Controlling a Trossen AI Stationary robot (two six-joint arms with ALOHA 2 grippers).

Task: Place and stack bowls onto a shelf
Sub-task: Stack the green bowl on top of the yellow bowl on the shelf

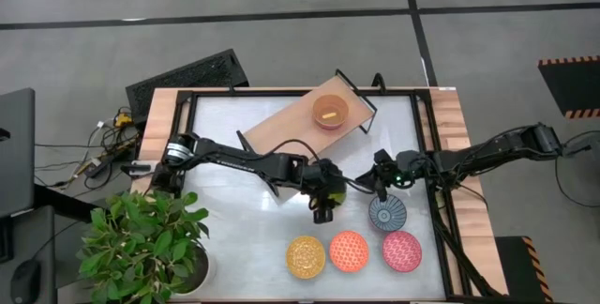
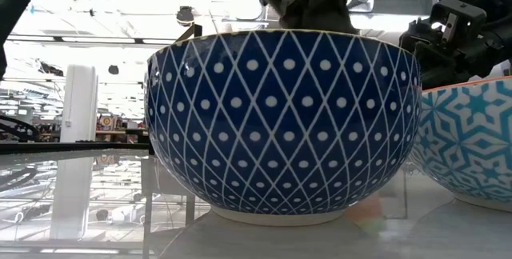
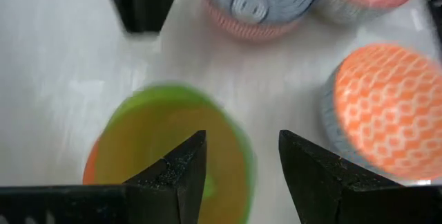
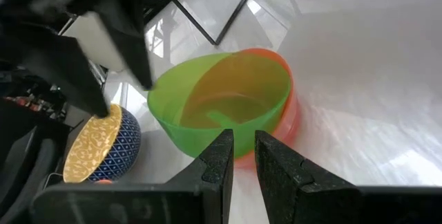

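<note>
Big white counter [image 1: 225, 116], and across its far side the shelf [image 1: 286, 126] lies at a slant with one lone bowl [image 1: 330, 112] already sitting on it, so that's the target. The left arm stretches in over the middle. The left gripper [image 3: 242, 141] hangs right above the green bowl [image 4: 221, 92], jaws part open, nothing in them, with the near rim about under the gap. I can't tell whether they touch it. That green bowl is nested inside an outer bowl [image 4: 293, 106], red-orange, so it's a stack of two. The right gripper [image 4: 244, 137] sits low just beside that stack, jaws down to a narrow slit and empty. Near the front edge wait the blue-white bowl [image 1: 386, 214], pink bowl [image 1: 401, 250], orange bowl [image 1: 349, 250] and yellow bowl [image 1: 306, 256], close together. My read on handling: the green one looks like thin, light, glossy plastic, stiff enough but slippery, and likely to lift out of its partner or drag it along. The patterned ones look like glazed ceramic, heavier and chippable. I'd pinch over the rim, one jaw inside and one outside, and set down gently.
</note>
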